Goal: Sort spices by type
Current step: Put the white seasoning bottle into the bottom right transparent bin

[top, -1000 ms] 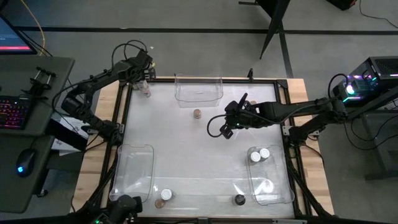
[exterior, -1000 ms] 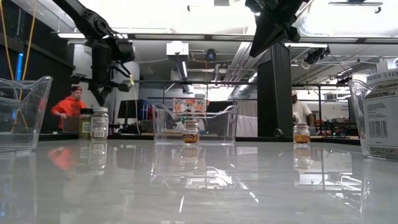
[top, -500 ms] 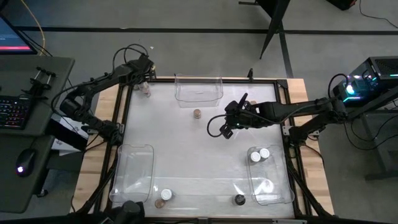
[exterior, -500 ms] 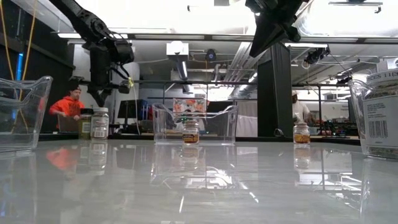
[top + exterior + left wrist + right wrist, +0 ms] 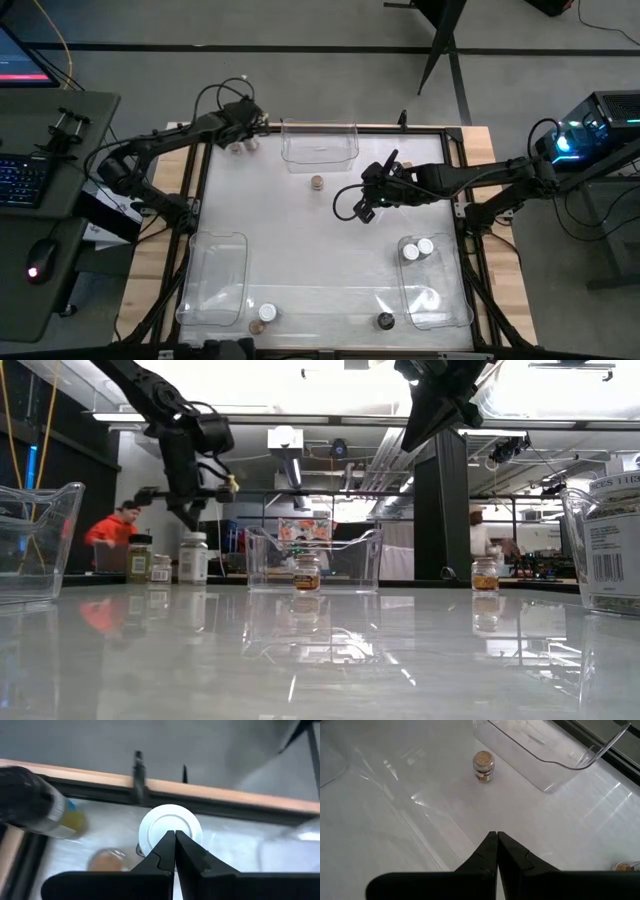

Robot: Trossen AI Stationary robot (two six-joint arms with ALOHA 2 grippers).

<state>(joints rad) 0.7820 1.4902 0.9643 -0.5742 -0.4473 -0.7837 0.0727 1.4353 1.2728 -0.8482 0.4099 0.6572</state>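
Left pincer [image 5: 175, 840] has swung toward the bin, tips together above white-lidded jar [image 5: 170, 827].

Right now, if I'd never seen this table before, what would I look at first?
Probably the left gripper, hanging at the far left corner with its jaws shut right above a white-lidded spice jar. Next, the lone tan-lidded spice jar standing on the shiny white table in front of an empty clear bin, with the right gripper waiting nearby, jaws shut.

Jar lid colours
A white lid [image 5: 170, 830], a tan lid [image 5: 483, 759] and a black lid [image 5: 386, 320] are seen on the jars.
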